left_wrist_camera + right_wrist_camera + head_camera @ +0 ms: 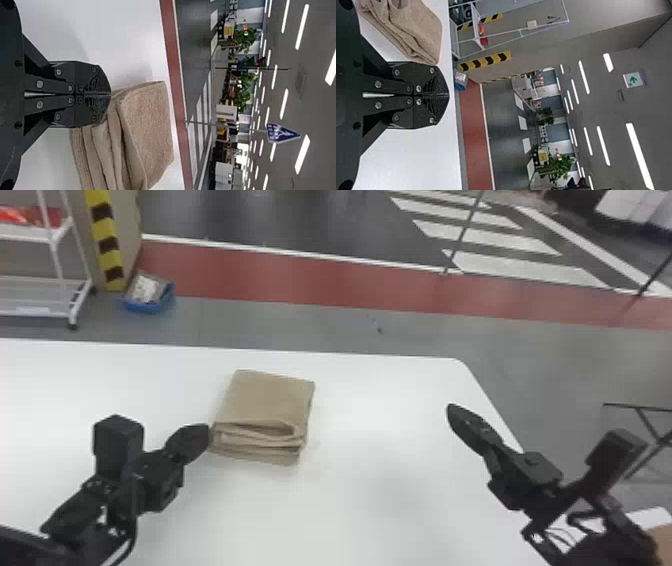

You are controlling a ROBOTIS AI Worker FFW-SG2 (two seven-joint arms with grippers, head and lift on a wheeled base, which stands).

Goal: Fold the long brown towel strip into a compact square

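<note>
The towel (272, 395) is plain brown, the table (375, 400) white.

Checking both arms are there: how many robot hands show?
2. The left hand is close by the left side of the folded brown towel; the right hand is to the towel's right, near the right edge of the white table.

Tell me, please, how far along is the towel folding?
The brown towel already looks folded into a compact, layered stack. Nothing appears held: the left gripper is shut by the towel's left edge, the right gripper shut farther right. At most, its uneven near layers may want tidying.
</note>
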